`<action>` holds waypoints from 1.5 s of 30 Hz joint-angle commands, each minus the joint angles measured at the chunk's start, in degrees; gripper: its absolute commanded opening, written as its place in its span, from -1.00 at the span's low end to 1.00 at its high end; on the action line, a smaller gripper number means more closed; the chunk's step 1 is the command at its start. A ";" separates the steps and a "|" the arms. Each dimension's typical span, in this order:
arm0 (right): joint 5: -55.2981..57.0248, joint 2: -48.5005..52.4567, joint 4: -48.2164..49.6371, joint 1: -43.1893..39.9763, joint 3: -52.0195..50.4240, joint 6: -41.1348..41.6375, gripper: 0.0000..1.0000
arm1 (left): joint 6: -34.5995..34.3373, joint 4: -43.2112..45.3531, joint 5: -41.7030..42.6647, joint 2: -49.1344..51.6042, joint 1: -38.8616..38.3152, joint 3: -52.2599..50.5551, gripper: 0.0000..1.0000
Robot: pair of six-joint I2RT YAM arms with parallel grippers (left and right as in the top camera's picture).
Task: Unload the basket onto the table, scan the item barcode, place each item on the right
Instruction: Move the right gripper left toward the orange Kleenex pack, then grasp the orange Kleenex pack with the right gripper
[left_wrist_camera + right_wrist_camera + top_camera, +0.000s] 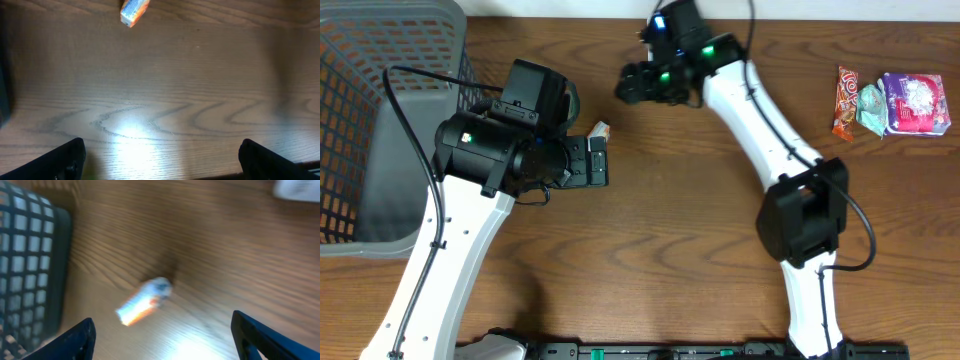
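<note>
By my reading the task has barely begun. The item [601, 128], a small orange-and-white pack, lies loose on the table [650, 250], and neither hand has it. I cannot make out for certain a scanner in any view, so I cannot say where the barcode is to be read. I also cannot make out a barcode on the pack, which is too small from overhead and blurred in the right wrist view. Picking it up, turning the code out and showing it all seem left to do.

My left hand [592, 160] sits well above the table with the item just past its tip. In its own wrist view the two fingers stand wide apart at the bottom corners, with only bare wood between them. The item [134, 11] is up at the far edge of that view, untouched.

My right hand [628, 85] hangs above the table on the far side of the item. Its fingers are also spread, though I judge a little less than fully, and they close on nothing. The item [145, 302] shows between and ahead of them, apart from both.

The basket [380, 120] stands at the left. A few snack packs [890, 105] wait far right, well apart from either hand.
</note>
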 commanded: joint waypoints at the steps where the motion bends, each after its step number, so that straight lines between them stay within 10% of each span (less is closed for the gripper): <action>1: 3.69 2.43 1.55 2.23 0.22 10.34 0.60 | 0.33 -0.17 0.28 -0.15 0.20 0.22 0.96; 24: 14.82 11.80 6.36 12.59 0.22 26.60 0.43 | 0.33 -0.17 0.28 -0.15 0.20 0.22 0.96; 35: 14.75 14.45 1.92 11.28 0.24 24.98 -0.90 | 0.33 -0.17 0.28 -0.15 0.20 0.22 0.96; 45: -7.26 7.54 -2.82 2.12 0.26 -1.31 -0.91 | 0.33 -0.17 0.28 -0.15 0.20 0.22 0.96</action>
